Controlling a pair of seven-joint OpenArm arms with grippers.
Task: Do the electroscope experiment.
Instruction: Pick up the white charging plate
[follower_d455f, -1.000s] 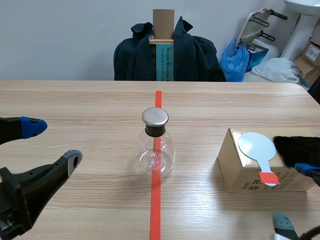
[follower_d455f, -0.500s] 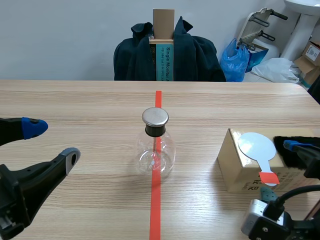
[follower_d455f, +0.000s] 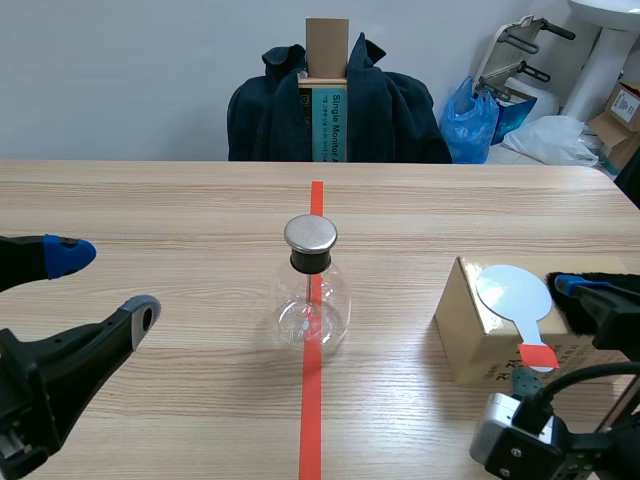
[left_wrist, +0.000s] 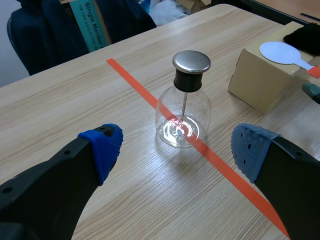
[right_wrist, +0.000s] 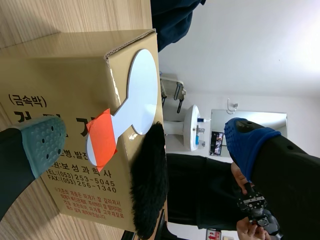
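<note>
**Desk:** What does the frame show?

**Photographer:** The electroscope flask stands at centre frame on the orange-red tape line, with its metal cap on. At lower right, a white paddle and a tuft of black fur lie on top of a cardboard box. The right gripper is spread wide on either side of the paddle's handle and grips nothing. Its grey-green pad sits just beside the orange tab. The left gripper is at lower left, partly open and empty, with the flask ahead of it.

**Desk:** Where could it go wrong?

**Photographer:** Probably at the pinch. The handle overhangs the box edge, so an off-centre close could tip the paddle off the box. The fur lies touching the paddle, and a finger might snag it or drag it along. A shove could also shift the box itself. Later, a careless swing near the cap could knock the glass over.

**Desk:** Any writing?

**Photographer:** A teal carton at upper centre reads "Single Monitor". The box front carries Korean print, including "금속박", above phone and fax lines.
</note>
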